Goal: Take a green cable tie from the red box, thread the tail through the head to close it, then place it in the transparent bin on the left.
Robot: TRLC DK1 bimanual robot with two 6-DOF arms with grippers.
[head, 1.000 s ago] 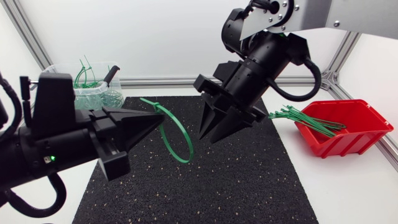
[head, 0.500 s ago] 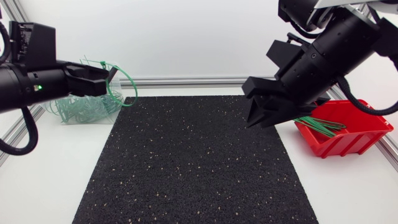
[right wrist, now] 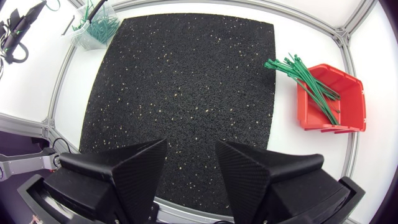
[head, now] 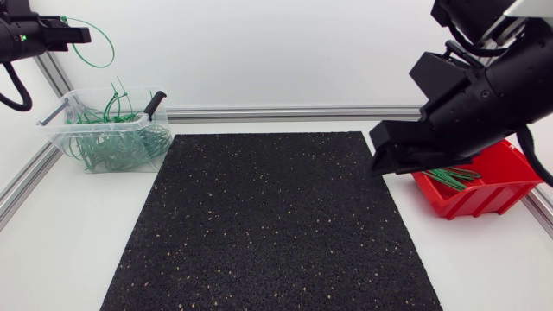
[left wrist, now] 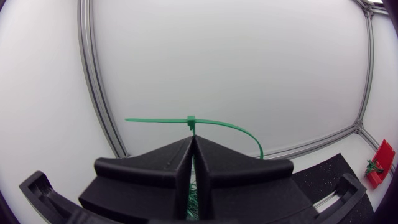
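step: drop-off. The loop looks closed, so it only has to land in the bin [head: 50, 118].
left tool [left wrist: 193, 140]: clenched on the tie [left wrist: 224, 126], fingers pressed flat together, head poking out just past the tips.
where the tie is: up in the air around 11 o'clock of the mat [head: 276, 225], well above the bin, not in it yet.
bin: 10 o'clock on the bench [head: 484, 268], already stuffed with ties, a few sticking up past the rim.
right tool [right wrist: 189, 163]: released, nothing in it, hanging by the box [head: 497, 194] at 3 o'clock, well out of the way.
how I'd do it: bring the left tool down until the loop sits over the middle of the opening, then let go low, not from up high.
watch out: the loop's light and springy, so I'd guess it can snag on a finger or on the upright ties and flop over the rim. Open wide and lift straight up.
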